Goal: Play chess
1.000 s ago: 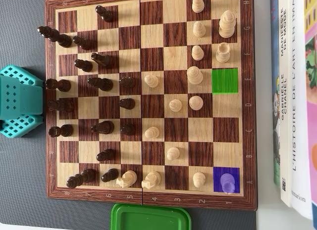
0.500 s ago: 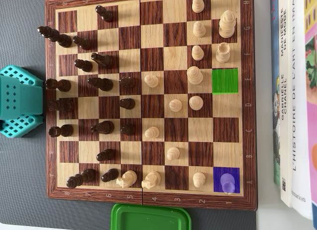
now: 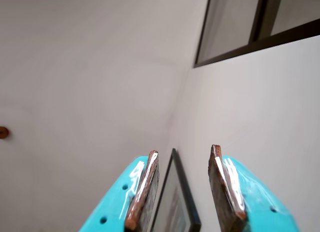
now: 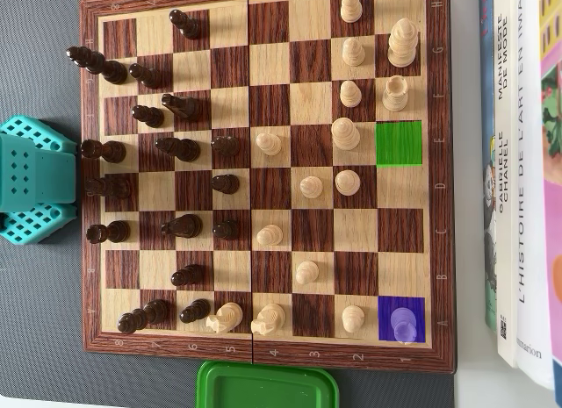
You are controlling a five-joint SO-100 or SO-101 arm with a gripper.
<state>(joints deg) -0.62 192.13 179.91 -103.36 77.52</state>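
The gripper points upward in the wrist view, its two turquoise fingers rising from the bottom edge with a clear gap between them and nothing held in that gap. Each finger carries a dark brownish pad on its inner face, and the pads stand roughly parallel. In the overhead view, only a turquoise part of the arm shows, at the far left edge of the frame.

Chessboard between arm and books
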